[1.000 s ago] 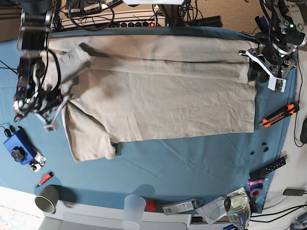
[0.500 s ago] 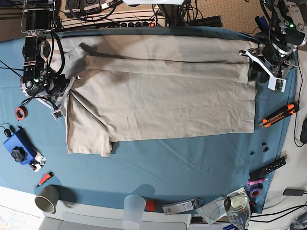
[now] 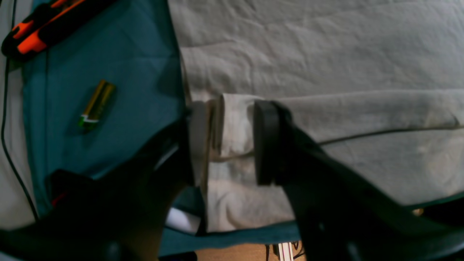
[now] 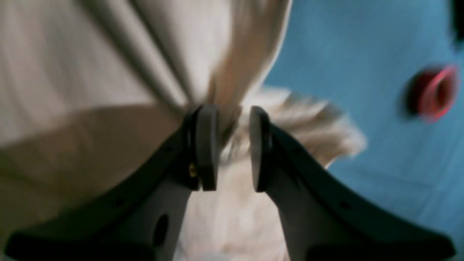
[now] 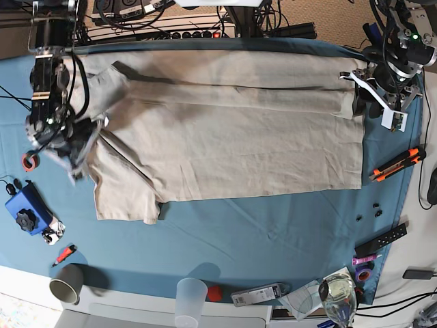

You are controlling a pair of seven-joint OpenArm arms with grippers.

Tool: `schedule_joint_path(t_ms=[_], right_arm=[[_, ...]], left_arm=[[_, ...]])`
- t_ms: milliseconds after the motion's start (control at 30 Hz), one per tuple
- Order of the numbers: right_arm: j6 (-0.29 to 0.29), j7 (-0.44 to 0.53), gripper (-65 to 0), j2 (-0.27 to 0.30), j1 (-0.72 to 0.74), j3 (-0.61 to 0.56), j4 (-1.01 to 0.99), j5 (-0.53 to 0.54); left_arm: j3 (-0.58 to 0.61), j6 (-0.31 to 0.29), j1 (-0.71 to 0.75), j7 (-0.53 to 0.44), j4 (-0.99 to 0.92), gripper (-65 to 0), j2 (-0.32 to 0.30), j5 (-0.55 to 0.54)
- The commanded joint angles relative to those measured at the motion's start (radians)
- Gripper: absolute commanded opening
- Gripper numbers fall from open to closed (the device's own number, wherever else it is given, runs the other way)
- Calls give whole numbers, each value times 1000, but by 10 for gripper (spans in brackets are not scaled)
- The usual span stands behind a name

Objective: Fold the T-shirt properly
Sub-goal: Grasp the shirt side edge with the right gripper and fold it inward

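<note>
lying flat, t-shirt [image 5: 232, 130], right gripper [image 4: 233, 145] parted over fabric

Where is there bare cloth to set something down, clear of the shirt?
The widest bare blue cloth lies between the T-shirt hem and the cups on the near edge. The strip by the orange knife is narrow. It is crowded around the blue box and red ring.
</note>
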Motion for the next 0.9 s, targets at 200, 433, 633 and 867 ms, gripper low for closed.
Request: schedule_joint_path(t_ms=[200,433,633,867], right_arm=[[-26,226,-496,20,152,97,-48,-2],[-32,318,-496,18,415,93,-449,26],[26,337,-496,2,587,64,-778,25],[39,408,-496,-82,612,64,-978,-30]], left_arm=[[-5,-1,0,-25,18,-420,-8,-10],[-5,-1,0,-26,18,-420,-8,-11],[-5,-1,0,-25,18,-420,-8,-11],[-5,-1,0,-26,18,-420,-8,-11]])
